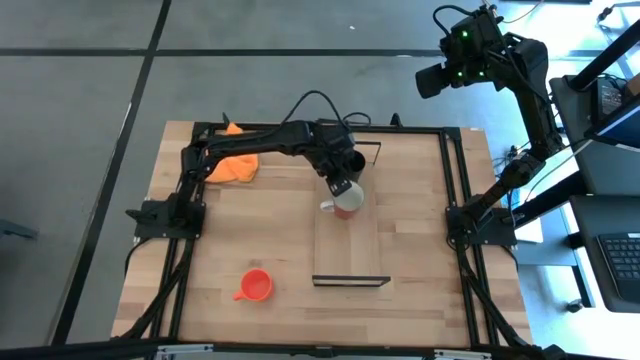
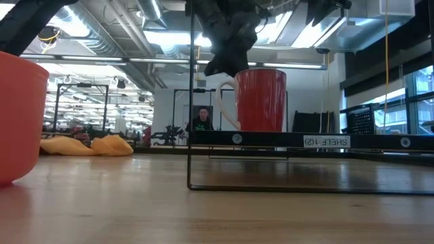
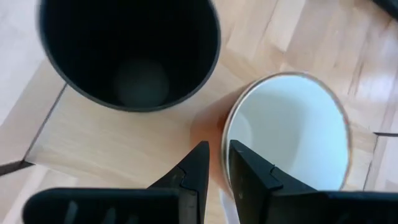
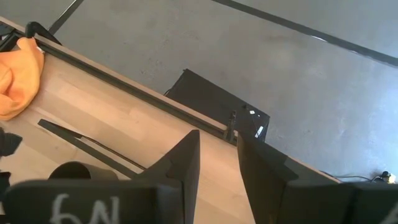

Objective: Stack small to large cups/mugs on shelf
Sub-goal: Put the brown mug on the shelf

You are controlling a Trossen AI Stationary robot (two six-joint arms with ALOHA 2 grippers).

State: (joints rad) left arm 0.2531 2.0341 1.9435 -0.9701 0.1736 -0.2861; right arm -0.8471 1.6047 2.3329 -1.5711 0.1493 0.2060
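Underneath, light-wood table (image 1: pixel 420 240); beyond, grey floor (image 1: pixel 80 120) with dark lines.

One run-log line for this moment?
left gripper: on red mug rim, shelf | orange mug: on table | right gripper: raised, idle

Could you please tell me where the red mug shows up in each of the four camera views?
High view: red mug mid-table on the shelf, under the left gripper.
Low view: centre, on the shelf.
Left wrist view: white inside, beside the black mug, the shared landmark.
Right wrist view: not visible.
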